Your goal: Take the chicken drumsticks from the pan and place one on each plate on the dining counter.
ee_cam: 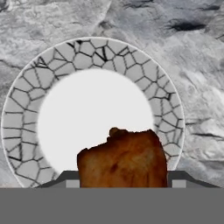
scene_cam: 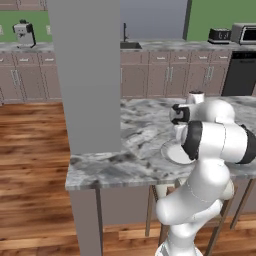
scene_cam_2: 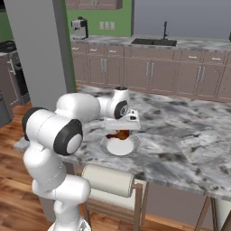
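Observation:
My gripper [ee_cam: 124, 179] is shut on one orange-brown chicken drumstick [ee_cam: 124, 157], with a dark fingertip on each side of it. It hangs just above a white plate [ee_cam: 96, 50] with a cracked-pattern rim, over the plate's near edge. From the right base view the drumstick [scene_cam_2: 121, 134] sits under my hand, a little above the plate [scene_cam_2: 119, 148] on the marbled dining counter [scene_cam_2: 189, 135]. The left base view has part of the plate [scene_cam: 172, 152] showing behind my arm. The pan is out of view.
A square grey pillar [scene_cam: 85, 75] rises from the dining counter's left end. A cushioned stool [scene_cam_2: 108, 180] stands under the counter's near edge. Across the wood floor runs the brown-cabinet kitchen counter with a sink [scene_cam_2: 153, 42] and a coffee machine [scene_cam: 24, 34].

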